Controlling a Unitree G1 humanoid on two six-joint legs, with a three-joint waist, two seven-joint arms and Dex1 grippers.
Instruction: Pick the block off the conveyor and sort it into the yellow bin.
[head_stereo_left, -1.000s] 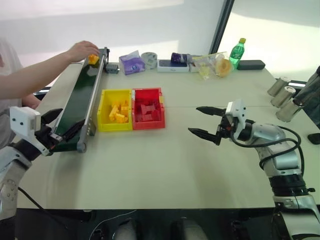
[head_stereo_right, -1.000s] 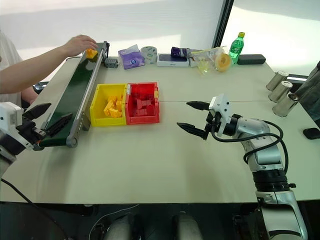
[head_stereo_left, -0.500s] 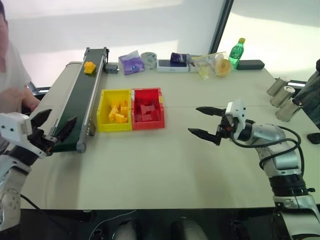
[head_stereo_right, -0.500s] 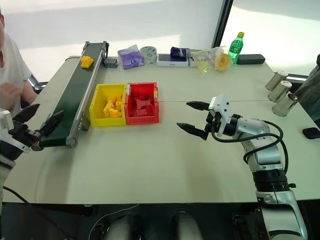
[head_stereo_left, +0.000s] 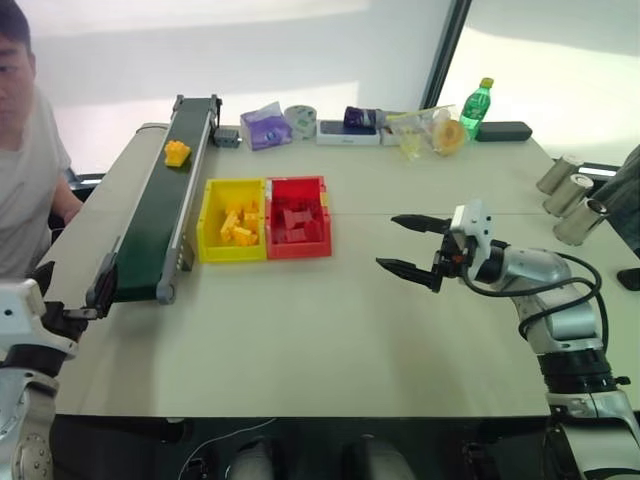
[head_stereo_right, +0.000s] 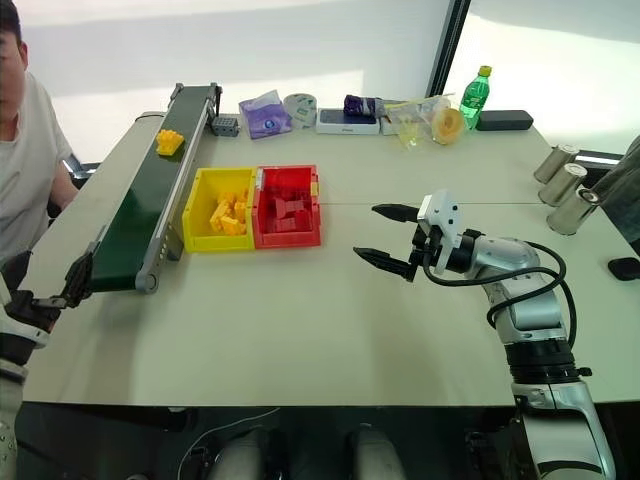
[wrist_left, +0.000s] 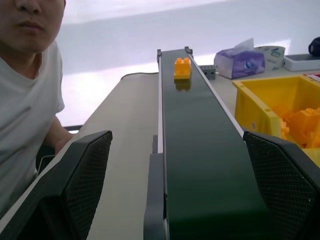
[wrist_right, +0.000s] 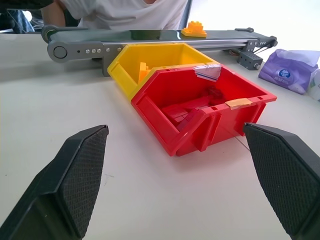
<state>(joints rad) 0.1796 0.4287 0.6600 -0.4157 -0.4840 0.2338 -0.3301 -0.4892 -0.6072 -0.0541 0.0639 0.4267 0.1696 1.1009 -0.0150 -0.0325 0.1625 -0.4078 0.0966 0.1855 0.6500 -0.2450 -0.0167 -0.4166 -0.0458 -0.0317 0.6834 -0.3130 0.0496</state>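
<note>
The yellow block (head_stereo_left: 177, 153) lies on the far part of the conveyor (head_stereo_left: 150, 225), which runs along the table's left side. In the left wrist view the block (wrist_left: 182, 68) sits far up the belt (wrist_left: 200, 150). My left gripper (head_stereo_left: 72, 290) hangs open just off the conveyor's near end, well short of the block. The yellow bin (head_stereo_left: 232, 183) stands right of the conveyor with several yellow bricks in it. Mid-table, to the right of the bins, my right gripper (head_stereo_left: 388, 241) is open and empty, pointing left toward them.
A red bin (head_stereo_left: 296, 181) with red bricks touches the yellow bin's right side. A person (head_stereo_left: 25, 150) sits at the table's left edge beside the conveyor. A tissue pack (head_stereo_left: 264, 126), a green bottle (head_stereo_left: 474, 105) and other items line the far edge. Metal cans (head_stereo_left: 565, 190) stand at the right.
The person's hand has left the belt after setting the block down. The block has ridden nearer along the belt. My left gripper drew back and down from the conveyor's near end.
</note>
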